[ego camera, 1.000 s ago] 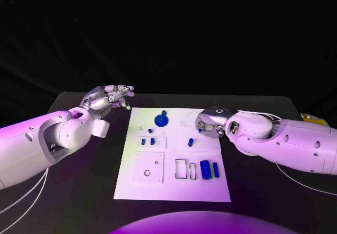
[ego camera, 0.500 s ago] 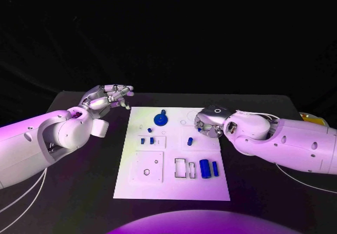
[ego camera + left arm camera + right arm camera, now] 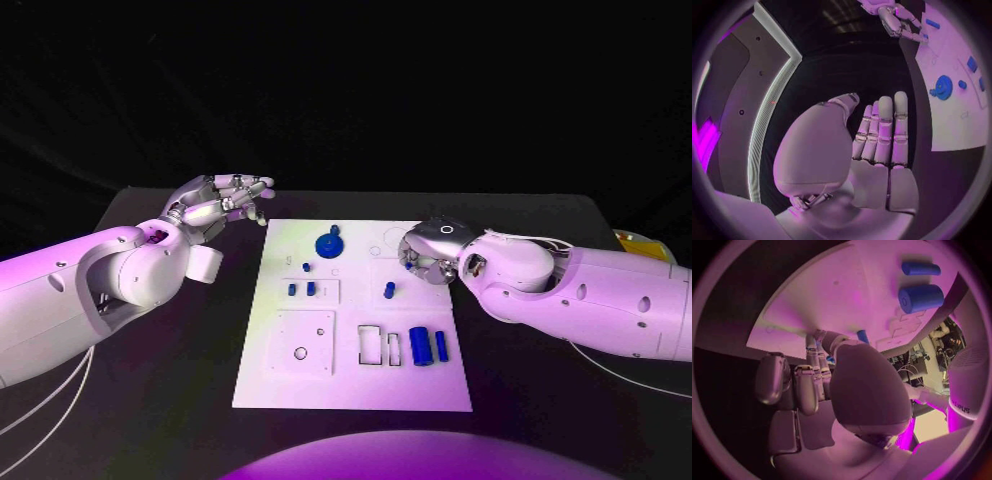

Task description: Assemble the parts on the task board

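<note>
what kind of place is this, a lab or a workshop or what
Most likely a robotics lab or demo bench. A white task board with small blue parts lies on a black table, with a black backdrop behind. A left hand and a right hand work over it.

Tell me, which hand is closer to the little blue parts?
The right hand. It hangs over the task board's edge, beside a small blue part. The left hand hovers off the board, holding nothing.
</note>
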You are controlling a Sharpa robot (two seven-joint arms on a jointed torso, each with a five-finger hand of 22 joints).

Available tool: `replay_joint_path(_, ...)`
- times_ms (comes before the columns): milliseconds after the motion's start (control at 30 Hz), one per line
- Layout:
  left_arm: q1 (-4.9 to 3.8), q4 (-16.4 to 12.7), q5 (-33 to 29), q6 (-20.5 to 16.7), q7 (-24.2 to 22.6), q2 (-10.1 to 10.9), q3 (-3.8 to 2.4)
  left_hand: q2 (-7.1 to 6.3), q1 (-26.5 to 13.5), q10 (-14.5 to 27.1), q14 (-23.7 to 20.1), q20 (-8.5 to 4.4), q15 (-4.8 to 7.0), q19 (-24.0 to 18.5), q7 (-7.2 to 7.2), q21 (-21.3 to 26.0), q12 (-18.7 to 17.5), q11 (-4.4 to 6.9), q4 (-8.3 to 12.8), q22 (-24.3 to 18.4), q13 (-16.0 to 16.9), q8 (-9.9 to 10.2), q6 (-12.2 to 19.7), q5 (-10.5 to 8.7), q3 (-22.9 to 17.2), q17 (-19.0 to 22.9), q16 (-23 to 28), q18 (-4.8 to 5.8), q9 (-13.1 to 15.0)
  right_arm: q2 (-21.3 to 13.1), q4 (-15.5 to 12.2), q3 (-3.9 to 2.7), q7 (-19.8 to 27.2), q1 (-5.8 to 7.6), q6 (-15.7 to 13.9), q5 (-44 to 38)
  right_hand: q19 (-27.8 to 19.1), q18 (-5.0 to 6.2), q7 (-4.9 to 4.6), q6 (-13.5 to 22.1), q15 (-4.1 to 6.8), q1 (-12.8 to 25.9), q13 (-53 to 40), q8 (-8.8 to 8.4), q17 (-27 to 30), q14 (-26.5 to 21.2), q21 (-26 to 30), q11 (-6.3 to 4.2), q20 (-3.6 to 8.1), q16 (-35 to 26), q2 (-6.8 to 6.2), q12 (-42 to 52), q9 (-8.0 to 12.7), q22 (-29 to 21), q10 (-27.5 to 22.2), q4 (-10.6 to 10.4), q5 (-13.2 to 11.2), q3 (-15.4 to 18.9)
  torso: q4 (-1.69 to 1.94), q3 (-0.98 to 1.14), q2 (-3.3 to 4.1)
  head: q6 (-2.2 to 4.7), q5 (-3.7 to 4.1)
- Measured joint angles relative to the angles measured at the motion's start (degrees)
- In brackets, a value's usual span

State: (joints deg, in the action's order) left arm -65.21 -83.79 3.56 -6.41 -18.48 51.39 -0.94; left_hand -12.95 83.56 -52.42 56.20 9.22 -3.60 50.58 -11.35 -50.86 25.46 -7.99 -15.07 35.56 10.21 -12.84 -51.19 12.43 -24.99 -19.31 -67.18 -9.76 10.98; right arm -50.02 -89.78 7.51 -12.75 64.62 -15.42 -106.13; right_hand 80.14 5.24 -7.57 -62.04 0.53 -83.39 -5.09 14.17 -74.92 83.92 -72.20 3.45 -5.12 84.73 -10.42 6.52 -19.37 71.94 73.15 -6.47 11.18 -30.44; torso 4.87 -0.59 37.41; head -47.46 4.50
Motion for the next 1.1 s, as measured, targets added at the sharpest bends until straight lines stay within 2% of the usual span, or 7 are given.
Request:
replay_joint_path(400, 0.0, 0.09, 0.33, -0.01, 0.07, -0.04, 0.0, 0.23, 0.23, 0.02, 0.0, 0.02, 0.0, 0.02, 0.0, 0.0, 0.0, 0.02, 0.01, 0.01, 0.0, 0.0, 0.0, 0.0, -0.01, 0.0, 0.0, 0.0, 0.06, -0.77, -0.86, 0.17, -0.32, -0.27, -2.53, -0.08, 0.09, 0.02, 0.16, -0.14, 0.0, 0.38, -0.17, 0.35, 0.01, 0.0, -0.25, 0.0, 0.09, 0.0, 0.4, 0.37, -0.1, 0.42, 0.01, 0.18, -0.23, -0.16, -0.02, -0.01, 0.02, 0.18, 0.02)
replay_joint_path(767, 0.0, 0.59, 0.44, -0.01, 0.16, -0.05, 0.0, 0.23, 0.23, 0.27, 0.0, 0.21, 0.0, 0.21, 0.0, 0.0, 0.0, 0.15, 0.19, 0.01, -0.01, 0.0, 0.0, 0.0, -0.11, 0.0, 0.0, 0.0, 0.05, -1.54, -2.18, -0.21, -0.19, 0.22, -4.8, 0.2, 0.08, 0.03, 0.27, -0.01, 0.0, 0.61, -0.13, 0.35, 0.01, 0.0, -0.46, -0.2, 0.09, 0.0, 0.62, 0.14, -0.13, 0.59, 0.23, 0.41, -0.56, -0.38, -0.03, -0.05, 0.01, 0.3, 0.1)
replay_joint_path(900, 0.0, 0.69, 0.46, -0.02, 0.21, -0.05, 0.0, 0.23, 0.23, 0.41, 0.0, 0.21, 0.0, 0.21, -0.12, 0.0, 0.0, 0.0, 0.31, 0.01, -0.05, 0.0, 0.12, 0.0, 0.01, 0.0, 0.0, 0.0, 0.05, -2.3, -3.12, -0.3, -0.15, 0.56, -5.38, 0.55, 0.08, 0.03, 0.28, 0.02, 0.0, 0.61, -0.12, 0.35, 0.01, 0.0, -0.46, -0.2, 0.09, 0.0, 0.62, 0.13, -0.15, 0.67, 0.23, 0.42, -0.58, -0.38, -0.03, -0.07, -0.01, 0.32, 0.05)
replay_joint_path(1100, 0.01, 0.75, 0.48, -0.03, 0.26, -0.11, 0.0, 0.23, 0.23, 0.41, 0.0, 0.21, 0.0, 0.21, -0.2, 0.0, 0.0, 0.0, 0.31, 0.01, -0.05, 0.0, 0.2, 0.0, 0.01, 0.0, 0.0, 0.0, 0.1, -3.03, -6.38, -0.47, -0.14, 1.06, -6.08, 1.22, 0.08, 0.04, 0.33, 0.12, -0.01, 0.61, -0.09, 0.33, 0.01, 0.0, -0.46, -0.2, 0.09, 0.0, 0.62, 0.13, -0.16, 0.66, 0.23, 0.4, -0.58, -0.4, 0.03, -0.07, -0.04, 0.41, -0.51)
